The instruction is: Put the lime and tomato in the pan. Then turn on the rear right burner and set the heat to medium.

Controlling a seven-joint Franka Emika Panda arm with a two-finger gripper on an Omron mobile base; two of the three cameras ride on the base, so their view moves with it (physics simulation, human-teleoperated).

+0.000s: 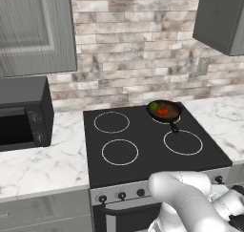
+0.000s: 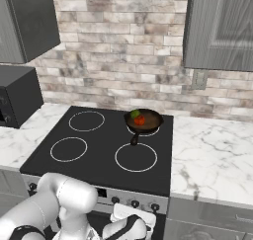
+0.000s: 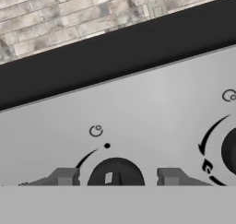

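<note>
I see the pan (image 1: 165, 111), a small round dark brown skillet with a short black handle pointing toward me, sitting on the rear right burner (image 1: 167, 117), whose thin white ring peeks out at the pan's near edge. Inside it lie the lime (image 1: 153, 106), a smooth green ball on the left side, and the tomato (image 1: 162, 110), a glossy red-orange ball touching it just to the right.

My arm is folded low in front of the stove, its white elbow bulging below the cooktop's near edge. The end effector (image 3: 117, 177) faces the brushed-grey control panel (image 3: 152, 108); its two dark fingertips (image 3: 64, 176) stand on either side of a round black knob (image 3: 115, 171), with a small gap at each side, so I read the jaws as partly closed around the knob but not clamped on it. A second knob (image 3: 229, 149) sits off to the right.

The cooktop (image 1: 143, 145) is flat black glass with white rings. The table (image 1: 43, 159) is white veined marble, backed by a mottled brick wall (image 1: 138, 45). A dark microwave (image 1: 24, 112) stands on the left, with grey cabinets (image 1: 35, 30) overhead.
</note>
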